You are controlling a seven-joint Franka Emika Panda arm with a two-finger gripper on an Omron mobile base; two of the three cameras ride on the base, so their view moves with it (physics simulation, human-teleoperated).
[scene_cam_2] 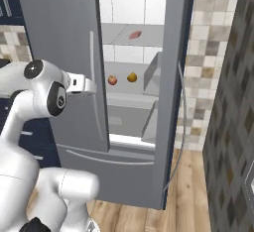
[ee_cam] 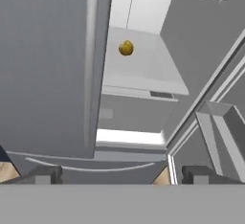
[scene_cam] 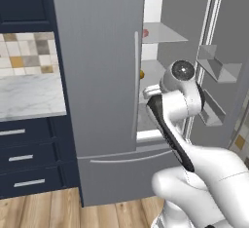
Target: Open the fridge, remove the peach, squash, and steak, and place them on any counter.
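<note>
The fridge (scene_cam_2: 59, 52) has its left door shut and its right door (scene_cam_2: 173, 77) swung open. On the upper shelf lies the pinkish steak (scene_cam_2: 135, 35). The red peach (scene_cam_2: 112, 80) and the yellow squash (scene_cam_2: 132, 78) sit side by side on the middle shelf. My gripper (scene_cam_2: 93, 85) hovers in front of the opening by the left door's edge, open and holding nothing. Seen from the hand, the squash (ee_cam: 126, 48) lies ahead, well beyond the spread fingertips (ee_cam: 45, 174). The marble counter (scene_cam: 29, 95) lies left of the fridge.
The open door's bins (scene_cam: 219, 71) jut out on the right of the opening. Navy drawers (scene_cam: 24, 159) sit under the counter. The fridge's lower drawer (scene_cam_2: 109, 161) is shut. A dark tiled wall (scene_cam_2: 233, 127) stands close on the right.
</note>
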